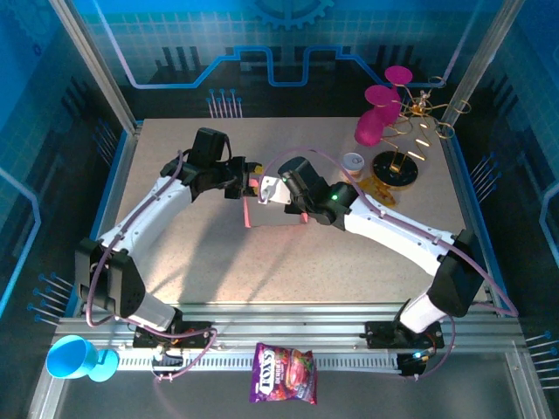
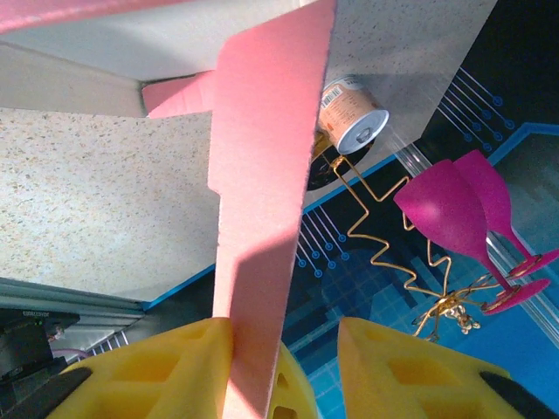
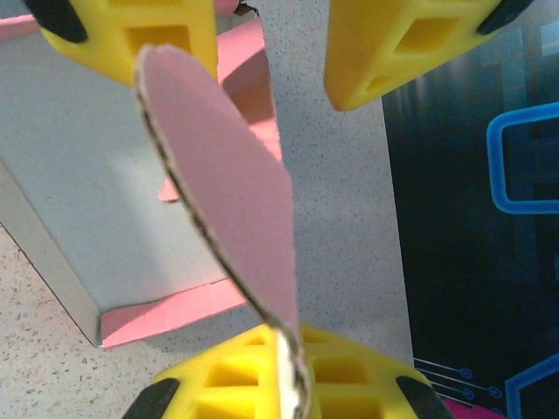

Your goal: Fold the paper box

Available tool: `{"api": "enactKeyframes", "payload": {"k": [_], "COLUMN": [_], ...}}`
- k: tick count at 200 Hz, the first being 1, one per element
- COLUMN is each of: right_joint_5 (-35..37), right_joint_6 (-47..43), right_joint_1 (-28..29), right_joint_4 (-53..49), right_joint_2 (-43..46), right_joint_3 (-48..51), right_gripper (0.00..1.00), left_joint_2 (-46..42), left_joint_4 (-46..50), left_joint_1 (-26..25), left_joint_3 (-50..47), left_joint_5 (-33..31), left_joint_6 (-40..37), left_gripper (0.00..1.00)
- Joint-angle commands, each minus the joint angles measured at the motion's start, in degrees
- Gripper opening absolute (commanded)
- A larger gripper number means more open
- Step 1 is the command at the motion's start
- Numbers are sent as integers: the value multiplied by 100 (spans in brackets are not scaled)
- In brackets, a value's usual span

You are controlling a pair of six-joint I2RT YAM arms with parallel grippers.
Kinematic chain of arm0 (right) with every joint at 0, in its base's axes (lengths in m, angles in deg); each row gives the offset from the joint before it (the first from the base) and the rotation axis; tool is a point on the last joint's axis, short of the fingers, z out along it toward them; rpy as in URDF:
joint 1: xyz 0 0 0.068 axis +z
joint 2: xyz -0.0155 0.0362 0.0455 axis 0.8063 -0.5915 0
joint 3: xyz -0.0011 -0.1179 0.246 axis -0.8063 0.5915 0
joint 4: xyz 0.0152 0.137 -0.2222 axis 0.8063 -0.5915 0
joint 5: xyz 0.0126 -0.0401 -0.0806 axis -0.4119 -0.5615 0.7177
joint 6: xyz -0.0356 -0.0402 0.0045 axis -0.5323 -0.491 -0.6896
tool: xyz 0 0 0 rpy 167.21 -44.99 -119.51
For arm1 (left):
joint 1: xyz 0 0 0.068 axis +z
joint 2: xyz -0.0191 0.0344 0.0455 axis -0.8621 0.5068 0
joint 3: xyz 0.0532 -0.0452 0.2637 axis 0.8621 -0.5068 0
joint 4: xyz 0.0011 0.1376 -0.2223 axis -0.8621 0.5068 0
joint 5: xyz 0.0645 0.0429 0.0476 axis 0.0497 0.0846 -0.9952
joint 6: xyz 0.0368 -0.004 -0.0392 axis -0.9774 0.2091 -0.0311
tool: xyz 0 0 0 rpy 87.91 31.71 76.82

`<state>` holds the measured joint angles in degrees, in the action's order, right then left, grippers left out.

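Observation:
The paper box [image 1: 247, 208] is held up above the middle of the table between the two arms, pink outside and whitish inside. My right gripper [image 1: 267, 188] is shut on the edge of a rounded pink flap [image 3: 231, 183], pinched between its yellow fingertips [image 3: 288, 349]. My left gripper [image 1: 248, 180] faces it from the left. In the left wrist view a long pink flap [image 2: 262, 175] runs between its jaws [image 2: 284, 327], lying against the left finger [image 2: 166, 367], with a gap to the right finger [image 2: 410, 371]. The left gripper's fingers [image 3: 148, 39] also show at the top of the right wrist view.
Two magenta cups [image 1: 377, 113] hang on a gold wire stand [image 1: 419, 122] at the back right, with a small can [image 1: 353, 162] beside its black base [image 1: 397, 168]. A purple snack bag [image 1: 284, 374] and a blue cup [image 1: 74, 358] lie in front of the rail.

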<state>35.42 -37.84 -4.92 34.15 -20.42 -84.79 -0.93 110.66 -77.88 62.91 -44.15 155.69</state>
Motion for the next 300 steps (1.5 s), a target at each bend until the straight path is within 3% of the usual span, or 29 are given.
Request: {"api": "enactKeyframes", "payload": {"k": [1,23,53,88,156,191,197,214,233,258,300], "right_joint_5": [-100,-18,86,183,149,74,35,-38,-532,-1153,-2007], "right_joint_6": [-88,-219,-372,-498,-511,-203,7,858,2019,3704,6318], "right_joint_1": [216,259,303,372,389,382,356,209,-57,-553,-2013], "right_joint_4": [393,448,552,609,504,331,194,-171,-595,-876,-1890], "right_joint_2": [22,6,-4,-13,-31,-44,-57,-26,251,694,594], "right_joint_3": [-62,-45,-18,5,6,-212,-347,-759,-1131,-1283,-1469], "right_gripper": [0,0,0,0,0,0,9,49,69,78,78], "left_joint_2": [168,235,334,466,566,574,583,601,747,897,1168], "left_joint_4": [53,55,187,162,183,112,57,50,-254,-493,-1268], "left_joint_1": [5,5,5,5,22,98,126,285,496,701,857], "left_joint_3": [-101,-112,-109,-102,-12,-62,-64,-18,-11,-129,-148], "left_joint_5": [139,200,309,315,261,347,383,484,921,1414,2478], "left_joint_6": [-208,-285,-450,-489,-583,-672,-723,-1091,-1581,-2024,-2425], "left_gripper": [33,32,40,38,2,0,0,0,0,0,0]}}
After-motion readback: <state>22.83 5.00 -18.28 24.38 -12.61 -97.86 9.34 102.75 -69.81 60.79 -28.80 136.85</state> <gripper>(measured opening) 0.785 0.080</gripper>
